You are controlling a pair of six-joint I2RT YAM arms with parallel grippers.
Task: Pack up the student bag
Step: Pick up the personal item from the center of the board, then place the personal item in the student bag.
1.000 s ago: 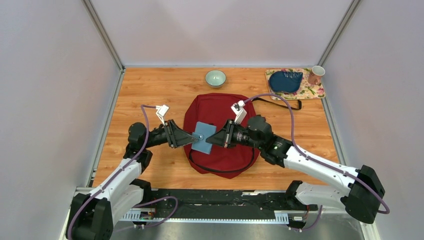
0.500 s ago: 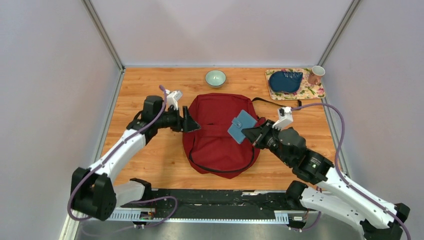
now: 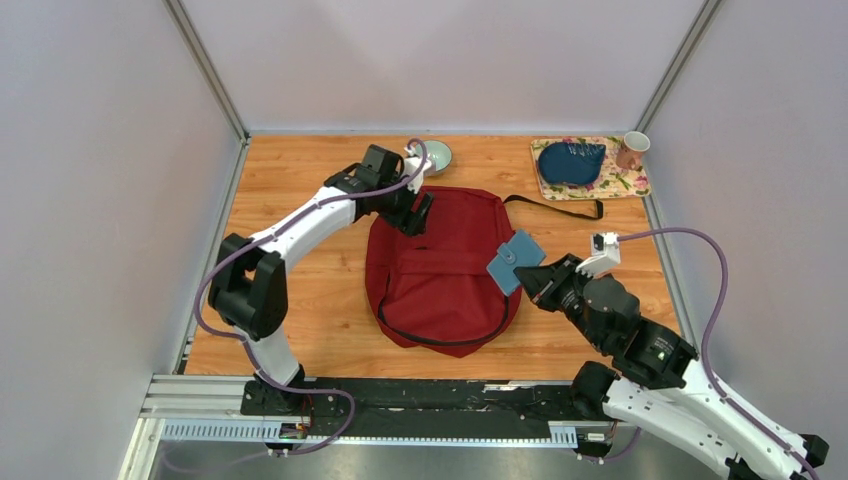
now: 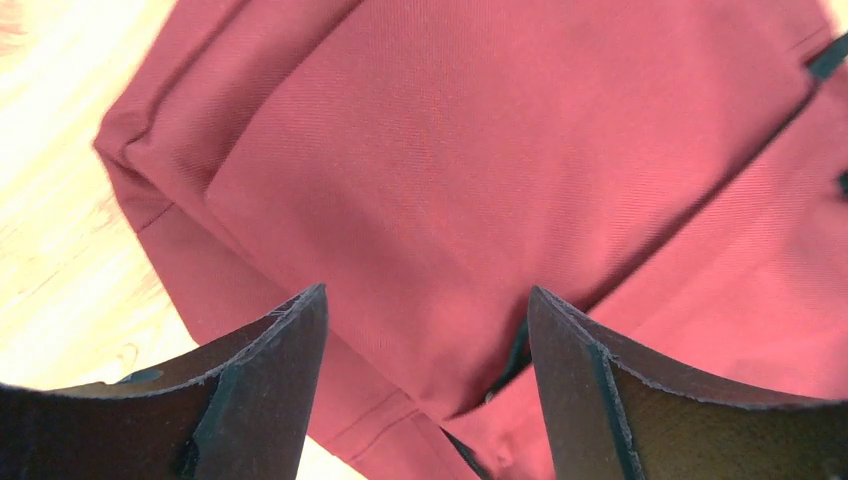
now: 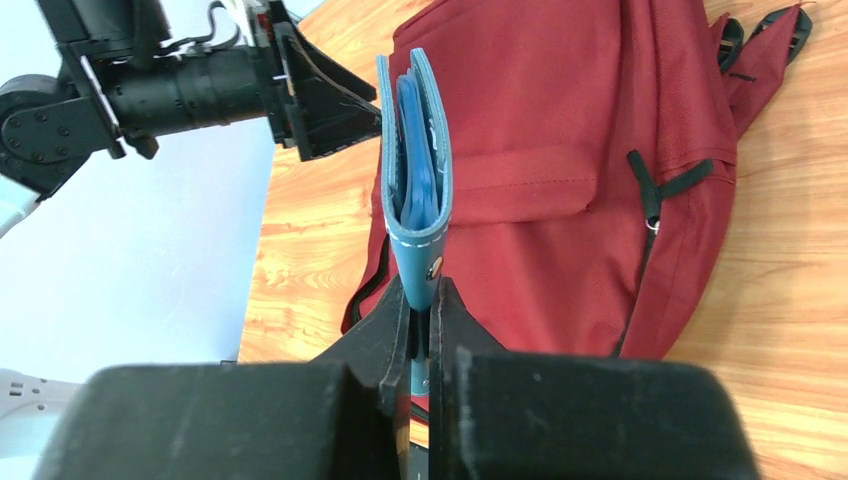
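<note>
Upper left, top view: left gripper (image 3: 416,214) gapes empty over red backpack (image 3: 440,275); aim at zipper seam (image 4: 515,355). Right gripper (image 3: 533,277) clamps blue wallet (image 3: 514,262).

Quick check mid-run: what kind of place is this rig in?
Probably a lab test cell, not a real classroom: plain white walls box in a wooden table, with the backpack, bowl and cup laid out like props.

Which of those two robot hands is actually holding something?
The right hand, pinched shut on a light blue wallet near the red backpack's edge. The left hand hangs open and empty above the backpack's far corner.
</note>
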